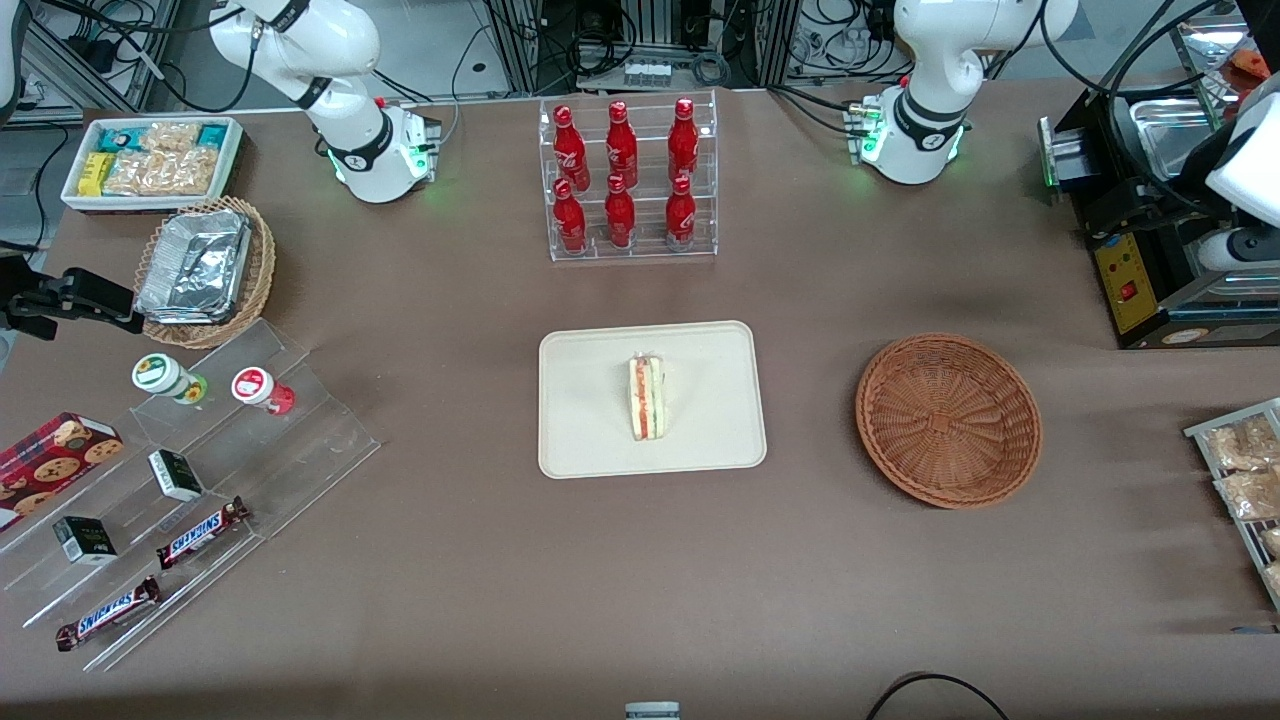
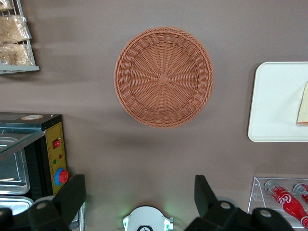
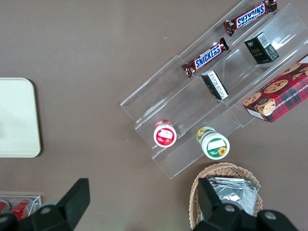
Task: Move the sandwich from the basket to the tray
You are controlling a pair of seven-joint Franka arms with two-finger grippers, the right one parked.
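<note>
Sandwich point(image 1: 646, 397): on the tray, near its middle, standing on edge with the red and green filling facing up toward the front camera.
Tray point(image 1: 590, 420): flat on the table point(image 1: 640, 580), between the bottle rack and the front camera; beside the basket, with bare table between them.
Basket point(image 1: 948, 418): holds nothing; sits toward the working arm's end of the table, apart from the tray.
Gripper point(image 2: 139, 202): high above the table, over the strip between the basket and the left arm's base point(image 1: 915, 140); jaws spread wide with nothing between them.
Bottle rack point(image 1: 628, 180): clear tiered stand with six red bottles, farther from the front camera than the tray.
Sealing machine point(image 1: 1150, 250): black box with a yellow panel and a red button, at the working arm's end, farther from the front camera than the basket.
Snack rack point(image 1: 1245, 480): wire shelf with pale packets, at the working arm's end.
Tan basket point(image 1: 205, 272): holds foil containers, toward the parked arm's end.
White bin point(image 1: 152, 160): snack packets, farther from the front camera than the tan basket.
Clear stepped stand point(image 1: 180, 490): two round tubs, dark small boxes, two Snickers bars, a cookie box.
In the way: nothing lies between tray and basket.
Cut off: in the left wrist view only a sliver of the sandwich shows at the picture's edge; the snack rack is cropped in both views.
</note>
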